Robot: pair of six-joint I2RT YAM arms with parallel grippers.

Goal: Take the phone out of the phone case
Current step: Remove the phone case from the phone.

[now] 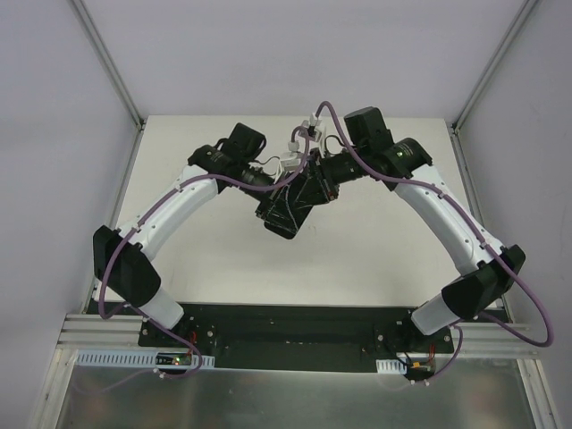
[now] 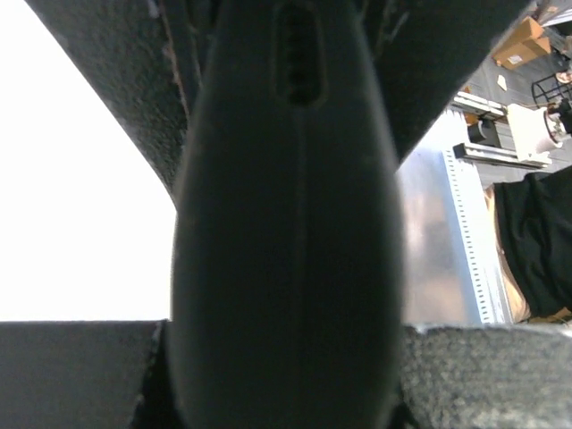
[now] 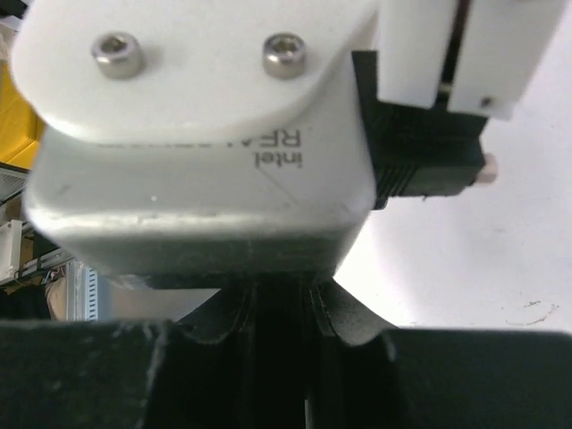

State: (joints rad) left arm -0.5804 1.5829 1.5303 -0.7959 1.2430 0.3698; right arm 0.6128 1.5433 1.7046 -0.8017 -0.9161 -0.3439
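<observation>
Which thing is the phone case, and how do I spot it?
Above the white table, follow the left arm and right arm to where they meet. The phone case juts out there. It is the one flat black rectangle among rounded joints and purple cables.

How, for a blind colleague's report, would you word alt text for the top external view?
The left gripper and right gripper meet at a dark phone case over the middle of a white table. The white arms curve inward from the bottom corners, purple cables along them.
</observation>
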